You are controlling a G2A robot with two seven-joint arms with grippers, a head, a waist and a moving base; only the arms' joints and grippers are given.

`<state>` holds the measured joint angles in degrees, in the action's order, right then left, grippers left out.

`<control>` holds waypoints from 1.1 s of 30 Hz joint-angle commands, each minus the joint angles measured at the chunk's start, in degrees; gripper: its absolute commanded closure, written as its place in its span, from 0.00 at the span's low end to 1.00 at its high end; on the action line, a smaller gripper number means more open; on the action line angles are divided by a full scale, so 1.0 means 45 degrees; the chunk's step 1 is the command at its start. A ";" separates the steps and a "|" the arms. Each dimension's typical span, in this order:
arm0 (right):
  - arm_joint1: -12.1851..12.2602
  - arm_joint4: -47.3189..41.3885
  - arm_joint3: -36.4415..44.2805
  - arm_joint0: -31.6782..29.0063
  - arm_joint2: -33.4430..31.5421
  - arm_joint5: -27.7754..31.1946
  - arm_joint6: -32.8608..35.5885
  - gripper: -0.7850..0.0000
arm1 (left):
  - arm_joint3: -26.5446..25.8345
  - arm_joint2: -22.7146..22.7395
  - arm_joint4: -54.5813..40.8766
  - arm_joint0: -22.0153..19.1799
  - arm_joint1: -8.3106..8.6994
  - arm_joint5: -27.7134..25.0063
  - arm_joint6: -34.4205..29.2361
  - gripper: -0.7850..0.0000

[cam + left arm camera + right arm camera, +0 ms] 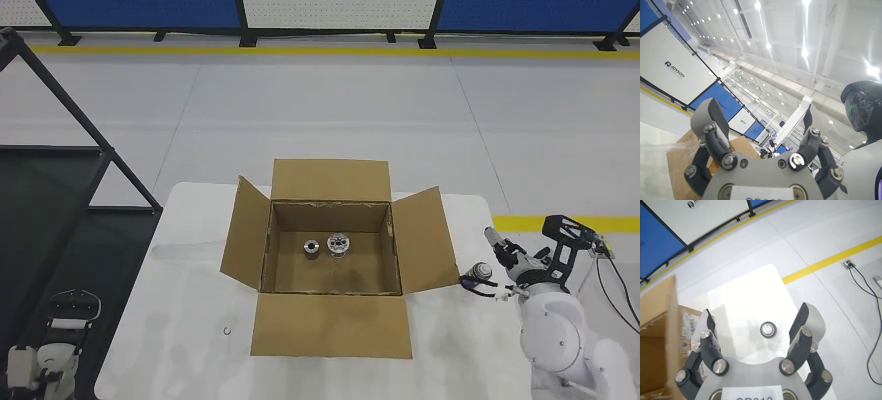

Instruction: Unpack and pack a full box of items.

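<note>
An open cardboard box point(330, 325) stands in the middle of the white table point(190, 300). On its floor lie two small metal parts point(311, 247) point(339, 244). A third round metal part point(768, 329) point(481, 271) sits on the table to the right of the box. My right gripper point(755, 308) point(492, 262) is held open and sideways near it, not touching it. My left gripper point(762, 106) is open and empty, pointing up toward the ceiling, with the box point(677, 166) beside it. The left arm point(55, 340) is low beside the table's left edge.
A tiny ring point(229, 331) lies on the table to the left of the box's front flap. The box's right flap point(425, 240) slopes out close to the right gripper. A black frame point(100, 160) stands left of the table. Cables point(866, 289) run along the floor at right.
</note>
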<state>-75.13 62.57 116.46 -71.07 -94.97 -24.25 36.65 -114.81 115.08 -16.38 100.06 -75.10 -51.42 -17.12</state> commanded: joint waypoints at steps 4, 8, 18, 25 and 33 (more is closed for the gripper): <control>-0.0012 -0.0441 0.2324 -0.0829 0.0640 0.1163 -0.0261 0.00 | 0.0000 0.0000 0.0000 0.0000 0.0000 0.0000 0.0000 0.00; 0.0032 0.0436 0.2846 -0.0861 0.1933 0.2283 0.0328 0.00 | 0.0000 0.0000 0.0000 0.0000 0.0000 0.0000 0.0000 0.00; -0.0287 0.3303 0.0977 0.1819 0.6634 0.2616 0.2081 0.00 | 0.0000 0.0000 0.0000 0.0000 0.0000 0.0000 0.0000 0.00; -0.1043 0.3834 -0.2501 0.4986 0.9336 0.0955 0.3873 0.00 | 0.0000 0.0000 0.0000 0.0000 0.0000 0.0000 0.0000 0.00; -0.2073 0.2752 -0.7349 0.8379 1.0768 0.0048 0.5139 0.00 | 0.0000 0.0000 0.0000 0.0000 0.0000 0.0000 0.0000 0.00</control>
<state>-83.78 75.78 87.51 -35.88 -47.20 -23.68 59.25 -114.81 115.08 -16.38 100.06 -75.10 -51.42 -17.12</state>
